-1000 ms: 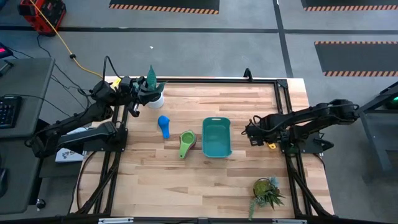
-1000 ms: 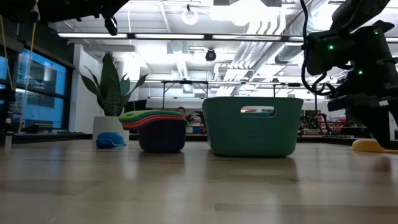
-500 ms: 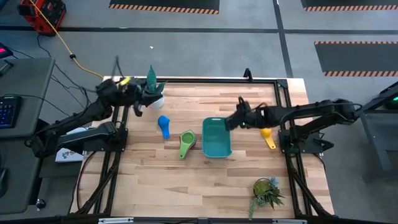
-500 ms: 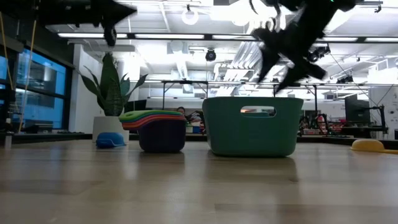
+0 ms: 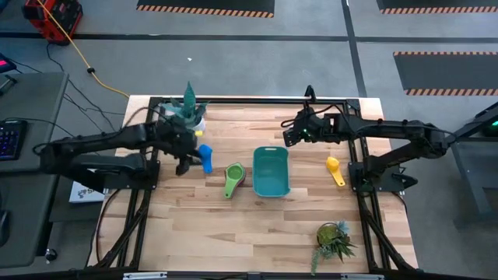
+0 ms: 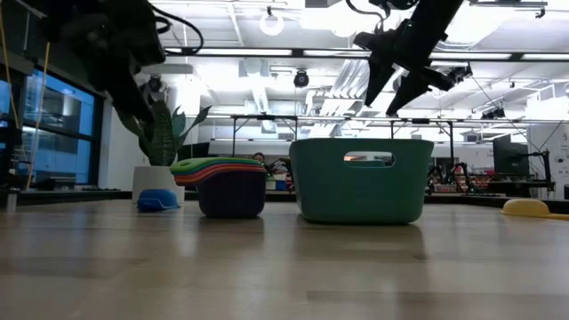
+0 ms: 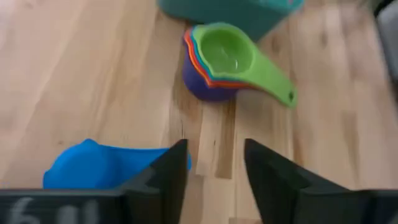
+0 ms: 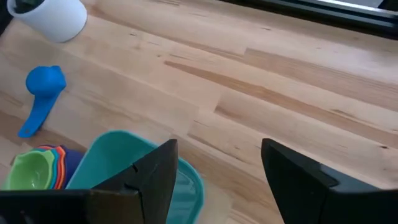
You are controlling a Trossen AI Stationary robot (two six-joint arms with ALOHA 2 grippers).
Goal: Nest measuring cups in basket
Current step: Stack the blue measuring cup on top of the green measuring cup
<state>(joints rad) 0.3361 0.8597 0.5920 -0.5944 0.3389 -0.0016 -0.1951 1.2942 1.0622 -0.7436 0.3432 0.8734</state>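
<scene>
Basket point(image 5: 271, 172), smooth teal plastic with rounded corners, is set mid-table, nested cups point(image 5: 234, 176) beside it. Blue cup point(image 5: 205, 155) is found beside left gripper point(image 5: 184, 156); right gripper point(image 5: 293, 134) is raised; both gape, empty.

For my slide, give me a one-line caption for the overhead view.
Left pincer open beside the blue cup, right pincer open near the teal basket; nested cups and yellow cup wait.

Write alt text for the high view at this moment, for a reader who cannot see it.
Seen from above, the left gripper hovers open beside a blue measuring cup, while the right gripper hangs open just beyond the empty teal basket. A green-topped stack of cups sits beside the basket; a yellow cup lies apart.
</scene>
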